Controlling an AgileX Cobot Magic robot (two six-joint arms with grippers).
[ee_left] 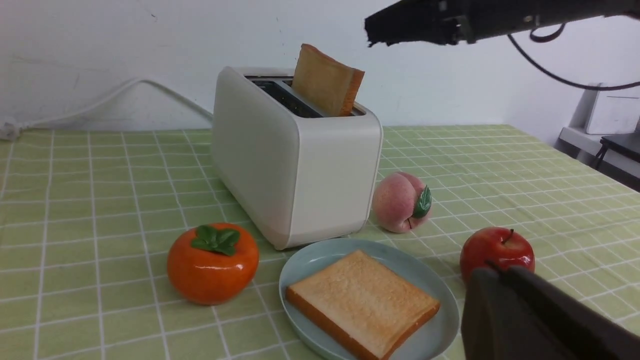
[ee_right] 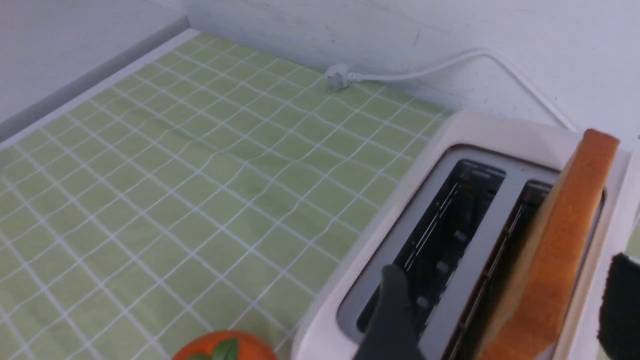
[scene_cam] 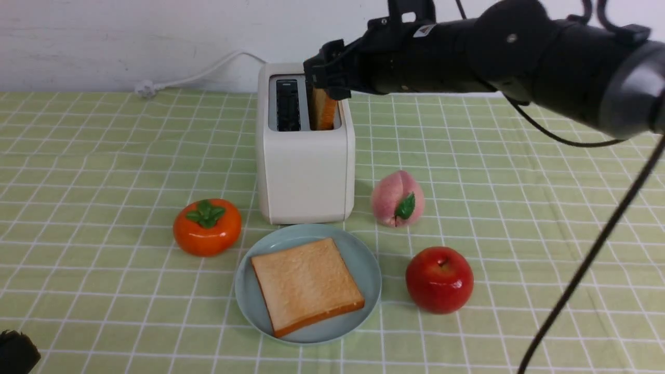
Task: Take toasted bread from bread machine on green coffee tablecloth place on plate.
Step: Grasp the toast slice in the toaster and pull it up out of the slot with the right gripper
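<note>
while one square golden-tan toast slice with an orange-brown crust [scene_cam: 307, 284] lies flat on the round pale blue-green plate [scene_cam: 246, 306], you have a second crusty toast slice [ee_right: 560, 265] standing in a slot of the boxy cream-white toaster [scene_cam: 306, 176]; the other slot is bare. i'd call that half done: the second slice has to be gripped, lifted out and laid on the plate. your black right gripper [ee_right: 505, 310] is spread wide above the toaster, fingers apart with the slice between them, not clamped on it; your black left gripper [ee_left: 505, 280] is closed, holding nothing you can see. a light green cloth with a white grid [scene_cam: 130, 291] covers the table, and an orange persimmon [scene_cam: 208, 231], a pink peach [scene_cam: 395, 195] and a glossy red apple [scene_cam: 439, 280] sit around the plate (mind them on the way down). behind, a scuffed white wall [scene_cam: 130, 41], with a white cord and plug [ee_right: 400, 77] near its foot.
</note>
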